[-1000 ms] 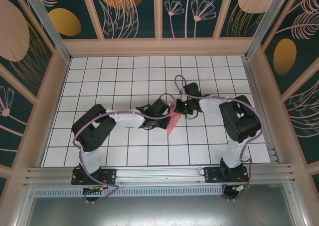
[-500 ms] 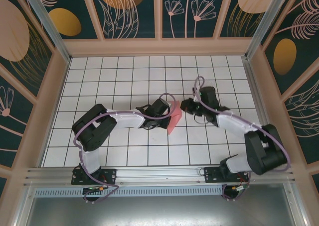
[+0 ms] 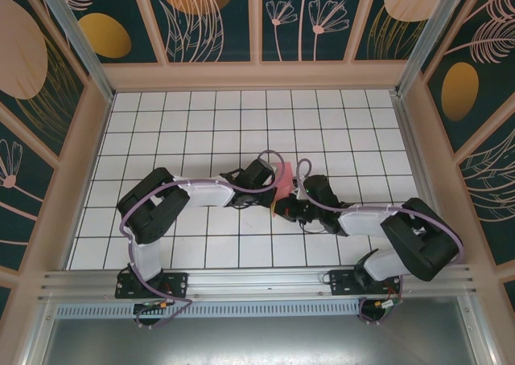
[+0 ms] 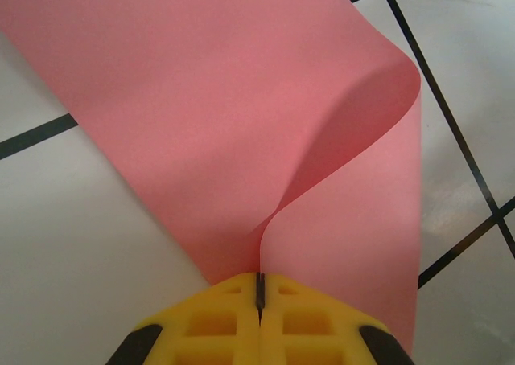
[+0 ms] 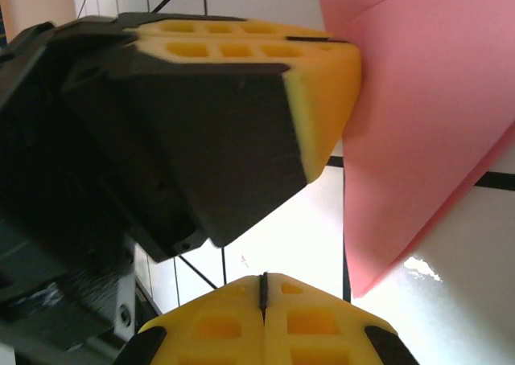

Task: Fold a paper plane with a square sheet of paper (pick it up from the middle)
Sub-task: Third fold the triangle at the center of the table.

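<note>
The square sheet of paper [image 3: 284,177] is pink-red and folded over on itself, standing up off the white grid table near the middle. My left gripper [image 3: 273,188] is shut on its edge. In the left wrist view the yellow jaws [image 4: 259,281] pinch the sheet [image 4: 241,100], which curls up in a loop beyond them. My right gripper [image 3: 280,213] lies low just in front of the paper, shut and empty. In the right wrist view its closed tips [image 5: 263,279] point at the left gripper's fingers [image 5: 322,75] and at the pink sheet [image 5: 418,132], whose lower corner hangs beside them.
The white tiled table [image 3: 201,124] has wooden walls on three sides. A metal rail [image 3: 257,280] runs along the near edge by the arm bases. Both arms' cables arch over the middle of the table.
My right arm has swung from the far side of the paper round to its near side. The left gripper has kept still, holding the sheet.
</note>
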